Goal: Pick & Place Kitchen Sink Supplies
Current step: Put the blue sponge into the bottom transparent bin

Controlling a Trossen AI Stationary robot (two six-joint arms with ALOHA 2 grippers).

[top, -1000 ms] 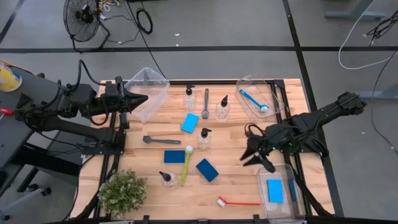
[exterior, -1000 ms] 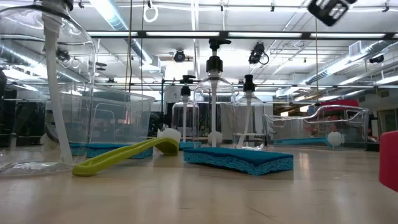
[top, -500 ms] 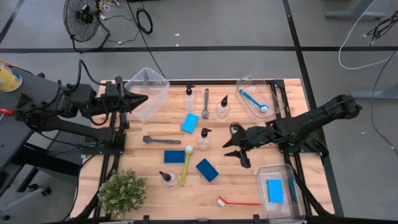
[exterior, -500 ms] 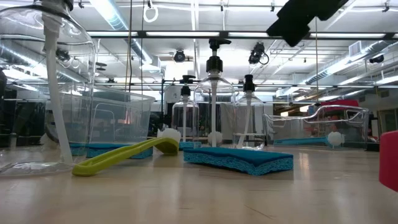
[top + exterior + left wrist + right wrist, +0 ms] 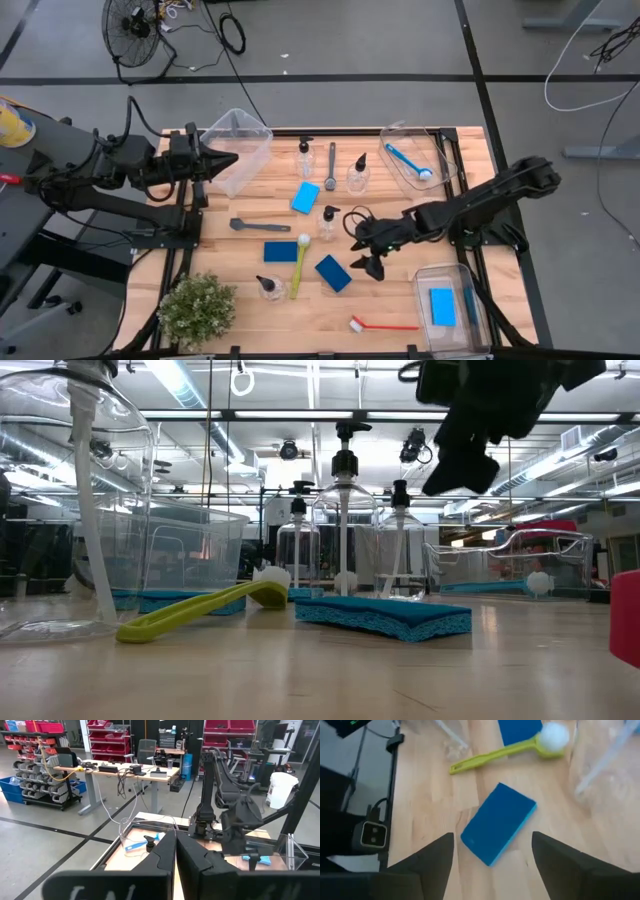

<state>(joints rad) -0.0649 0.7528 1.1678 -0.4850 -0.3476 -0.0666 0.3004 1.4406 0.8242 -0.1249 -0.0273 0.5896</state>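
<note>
Hovering just beside the flat blue rectangular sponge (image 5: 333, 273), right gripper (image 5: 366, 243) spread wide, holding nothing. Waiting well apart, left gripper (image 5: 225, 160) shut, empty.

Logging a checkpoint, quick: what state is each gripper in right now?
Left gripper: shut, holding nothing, parked at the table's left edge.
Right gripper: open, empty, above the flat blue rectangular sponge.
</note>
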